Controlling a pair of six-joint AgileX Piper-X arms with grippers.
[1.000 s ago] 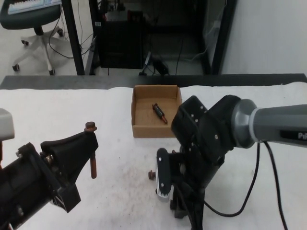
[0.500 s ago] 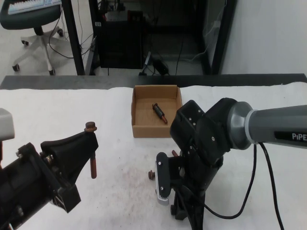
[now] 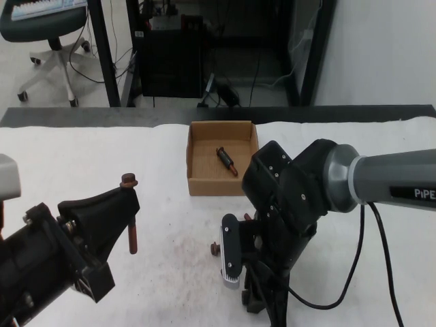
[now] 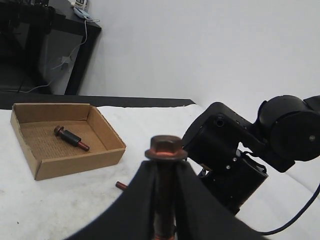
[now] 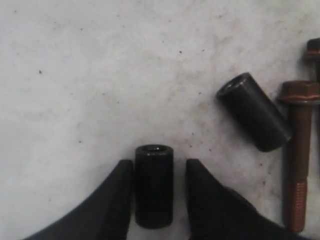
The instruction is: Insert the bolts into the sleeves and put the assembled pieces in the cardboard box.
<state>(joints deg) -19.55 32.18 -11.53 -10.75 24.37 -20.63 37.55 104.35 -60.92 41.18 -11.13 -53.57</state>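
Note:
My left gripper [image 3: 129, 208] is shut on a copper bolt [image 3: 131, 235], [image 4: 165, 150], held upright above the white bench at the near left. My right gripper [image 5: 155, 167] points down at the bench, open, with a black sleeve [image 5: 154, 192] lying between its fingers and a small gap at one side. A second black sleeve [image 5: 253, 111] and a loose copper bolt [image 5: 298, 150] lie close by. In the high view the right gripper [image 3: 235, 262] sits low in front of the cardboard box [image 3: 221, 185], [image 4: 75, 162]. One assembled piece [image 3: 227, 161], [image 4: 71, 137] lies inside the box.
Another bolt's head [image 5: 314, 55] shows at the picture's edge. A loose bolt [image 3: 214, 248], [image 4: 122, 185] lies on the cloth beside the right gripper. The bench's dark back edge [image 3: 102, 116] runs behind the box. An office chair [image 3: 48, 34] stands beyond.
The right arm has sunk slightly and shifted a little toward the near side. The left arm and its bolt have stayed still.

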